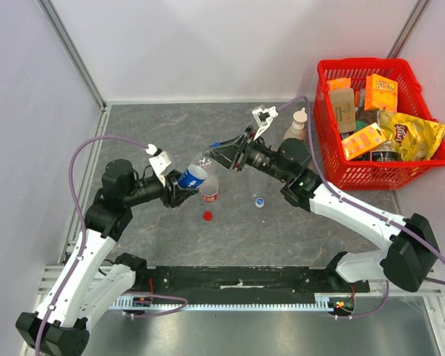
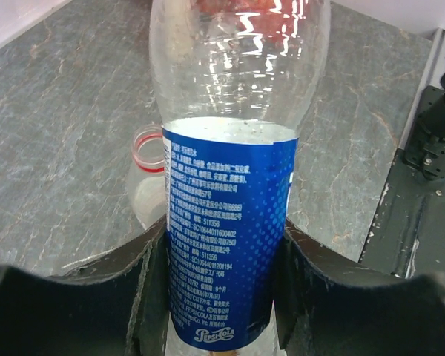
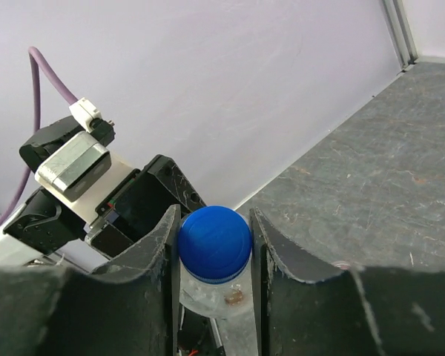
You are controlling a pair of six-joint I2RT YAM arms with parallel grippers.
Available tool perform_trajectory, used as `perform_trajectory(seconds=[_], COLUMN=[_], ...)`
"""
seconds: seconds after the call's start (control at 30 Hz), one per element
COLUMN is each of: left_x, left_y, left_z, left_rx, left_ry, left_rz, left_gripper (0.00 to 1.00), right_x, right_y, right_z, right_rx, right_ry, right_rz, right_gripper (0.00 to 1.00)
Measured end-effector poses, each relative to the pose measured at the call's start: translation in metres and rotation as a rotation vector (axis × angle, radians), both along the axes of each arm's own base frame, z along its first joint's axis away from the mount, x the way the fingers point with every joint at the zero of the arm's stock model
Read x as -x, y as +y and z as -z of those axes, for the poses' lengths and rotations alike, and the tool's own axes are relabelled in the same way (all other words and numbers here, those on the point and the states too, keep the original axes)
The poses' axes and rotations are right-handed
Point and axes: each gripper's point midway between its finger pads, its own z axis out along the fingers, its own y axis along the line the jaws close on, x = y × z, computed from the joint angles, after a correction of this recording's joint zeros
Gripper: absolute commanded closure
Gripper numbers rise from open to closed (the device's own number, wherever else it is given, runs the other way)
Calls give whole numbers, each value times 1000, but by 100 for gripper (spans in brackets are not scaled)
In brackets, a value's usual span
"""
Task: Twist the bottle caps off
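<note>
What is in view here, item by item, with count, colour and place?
clear plastic bottle with blue Pepsi label: one, held tilted above the table.
round blue screw cap: one, on that bottle.
small clear plastic bottle with red label: one, uncapped, standing mid-table.
round red cap: one, loose in front of the red-label bottle.
small pale round cap: one, loose, right of the red cap.
opaque beige bottle with open neck: one, left of the basket.
red plastic basket: one, far right, holding orange boxes and a yellow crisp bag.
grey table: one.
left claw: shut on the Pepsi bottle's body.
right claw: shut on the blue cap.
</note>
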Motion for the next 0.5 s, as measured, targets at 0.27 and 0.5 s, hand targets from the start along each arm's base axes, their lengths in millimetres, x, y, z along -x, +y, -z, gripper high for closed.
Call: perform_trajectory(seconds=[0.27,0.5], left_x=[-3,-3], left_y=[2,-2], left_z=[9,20], left_rx=[-21,-39], left_ry=[34,83], left_rz=[-21,18], left_gripper=[19,12], right_x=[-7,5], right_y=[5,9], right_z=[8,7], right_rx=[17,126], right_ry=[7,-91], right_rz=[-14,-81], right_gripper=[100,100])
